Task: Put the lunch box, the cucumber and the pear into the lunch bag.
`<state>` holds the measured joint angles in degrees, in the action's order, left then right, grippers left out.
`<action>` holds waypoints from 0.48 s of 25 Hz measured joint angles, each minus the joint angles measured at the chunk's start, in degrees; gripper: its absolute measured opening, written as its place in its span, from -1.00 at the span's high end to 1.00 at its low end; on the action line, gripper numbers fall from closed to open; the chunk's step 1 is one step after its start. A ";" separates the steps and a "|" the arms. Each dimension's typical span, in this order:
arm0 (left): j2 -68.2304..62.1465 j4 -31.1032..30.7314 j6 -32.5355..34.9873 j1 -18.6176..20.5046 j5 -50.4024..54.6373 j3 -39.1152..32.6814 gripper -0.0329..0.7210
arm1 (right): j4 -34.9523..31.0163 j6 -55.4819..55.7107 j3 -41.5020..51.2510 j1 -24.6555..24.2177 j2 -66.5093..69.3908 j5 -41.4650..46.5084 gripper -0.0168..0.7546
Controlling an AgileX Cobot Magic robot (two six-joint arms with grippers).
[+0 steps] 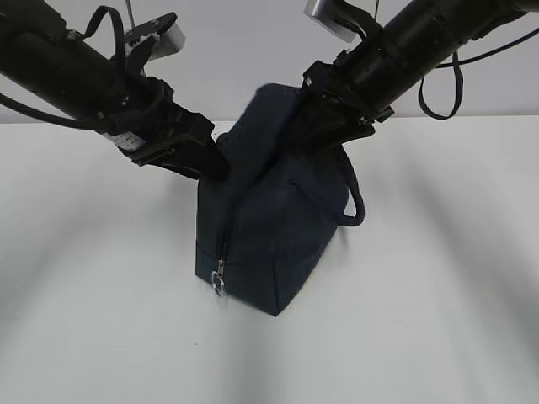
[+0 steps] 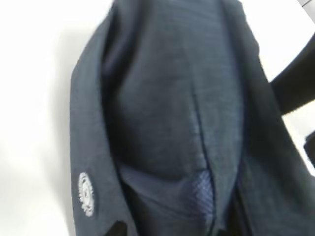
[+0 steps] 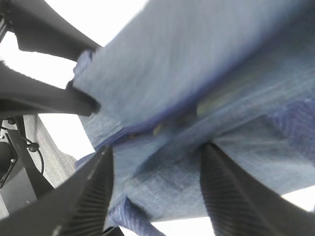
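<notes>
I see the lunch bag [image 1: 269, 227] upright on the tabltop between both grippers. My right gripper [image 3: 155, 184] is spread open against its fabric; my left gripper is partly open.

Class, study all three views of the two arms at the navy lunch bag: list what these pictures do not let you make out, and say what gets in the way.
- Bag contents: the lunch bag fabric hides the inside in every view; no lunch box, cucumber or pear shows.
- Right gripper: fingers straddle blurred fabric; grip unclear.
- Zipper pull: too small for detail.
</notes>
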<state>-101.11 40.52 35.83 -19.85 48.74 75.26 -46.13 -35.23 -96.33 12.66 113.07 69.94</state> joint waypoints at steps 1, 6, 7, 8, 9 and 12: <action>0.00 0.00 0.00 0.00 0.26 0.00 0.04 | 0.00 0.00 0.00 0.00 0.00 -0.02 -0.23; 0.00 -0.05 -0.02 0.00 1.67 0.00 0.01 | 0.52 0.00 0.00 0.00 -0.47 -0.02 -0.27; 0.06 -0.17 -0.02 0.00 1.87 0.00 0.01 | 1.23 0.00 0.00 0.00 -0.88 -0.02 -0.27; 0.37 -0.29 -0.02 0.00 1.92 0.00 0.01 | 1.95 0.00 0.00 0.00 -1.40 -0.02 -0.27; 0.77 -0.41 -0.02 0.00 1.92 0.00 0.01 | 3.12 0.00 0.00 0.00 -2.41 -0.02 -0.27; 3.57 -0.60 -0.02 0.00 1.63 0.00 0.01 | 6.08 0.00 0.00 0.00 -5.75 -0.02 -0.24</action>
<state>-97.55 39.92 35.81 -19.85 50.37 75.26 -40.04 -35.23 -96.33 12.66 107.32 69.92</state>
